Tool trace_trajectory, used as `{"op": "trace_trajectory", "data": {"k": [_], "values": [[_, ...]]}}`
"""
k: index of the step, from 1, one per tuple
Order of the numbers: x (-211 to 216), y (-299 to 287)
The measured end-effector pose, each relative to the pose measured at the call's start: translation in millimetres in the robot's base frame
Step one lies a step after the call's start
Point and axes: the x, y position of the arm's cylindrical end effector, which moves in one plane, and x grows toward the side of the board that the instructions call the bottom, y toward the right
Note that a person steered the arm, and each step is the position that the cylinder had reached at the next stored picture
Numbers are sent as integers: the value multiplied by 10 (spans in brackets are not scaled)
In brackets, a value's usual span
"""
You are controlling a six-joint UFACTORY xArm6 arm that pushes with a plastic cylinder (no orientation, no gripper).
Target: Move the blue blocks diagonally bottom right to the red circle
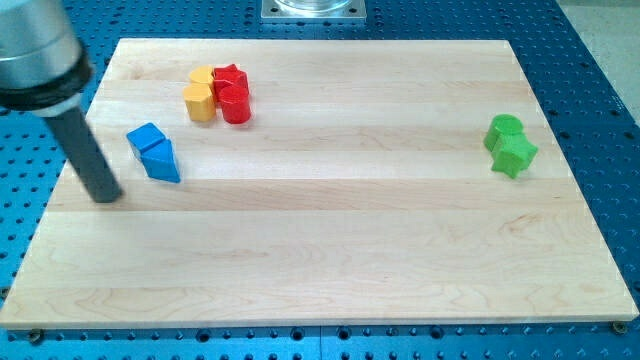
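Observation:
Two blue blocks sit touching at the view's left: a blue cube (pixel 146 138) and a blue triangular block (pixel 161 161) just below it. The red circle block (pixel 235 102) stands up and to their right, with a red star block (pixel 229 77) above it. My tip (pixel 106 195) rests on the board to the left of and slightly below the blue triangular block, a short gap away from it.
Two yellow blocks (pixel 200 94) touch the red ones on their left. A green circle block (pixel 503 129) and a green star block (pixel 514 154) sit together at the view's right. The wooden board (pixel 330 250) lies on a blue perforated table.

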Motion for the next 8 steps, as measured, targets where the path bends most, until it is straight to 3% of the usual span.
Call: {"op": "trace_trajectory", "data": {"k": [2,3,5,8], "values": [[-868,-203],[-1045,-125],[-821,335],[-578,374]]}}
